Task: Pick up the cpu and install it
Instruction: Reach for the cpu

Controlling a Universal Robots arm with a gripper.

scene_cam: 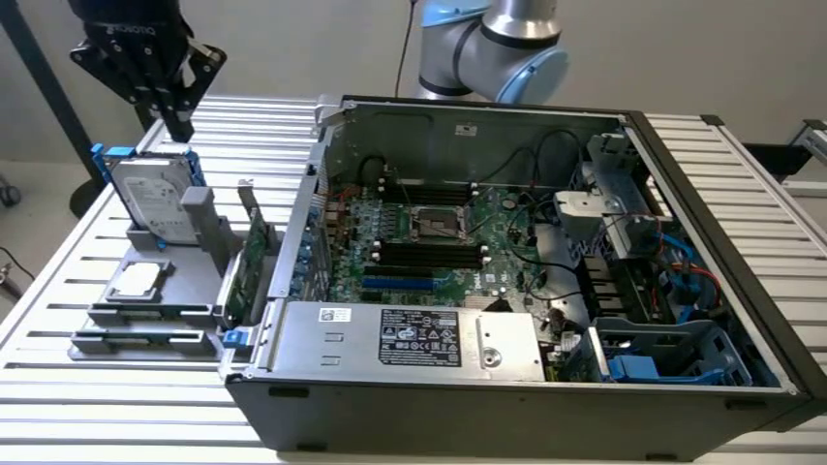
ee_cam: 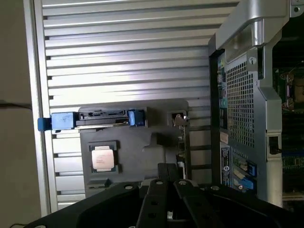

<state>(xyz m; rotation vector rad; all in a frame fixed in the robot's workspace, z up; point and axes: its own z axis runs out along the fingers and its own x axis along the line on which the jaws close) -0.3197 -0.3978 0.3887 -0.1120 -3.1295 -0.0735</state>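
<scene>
While I watched from my desk, the gripper (scene_cam: 174,124) hung above the far end of the upright hard drive (scene_cam: 153,194), its jaws pressed together on nothing. The cpu (scene_cam: 138,281) lay flat in its recess on the grey stand (scene_cam: 207,228), just beside the hard drive on the side nearer the exterior camera, well apart from the gripper. A green circuit card (scene_cam: 255,257) stood on edge between the stand and the open computer case (scene_cam: 517,397) on the exterior view's right. Through the wrist view I saw the closed fingers (ee_cam: 156,190) clear of the cpu's shiny top.
</scene>
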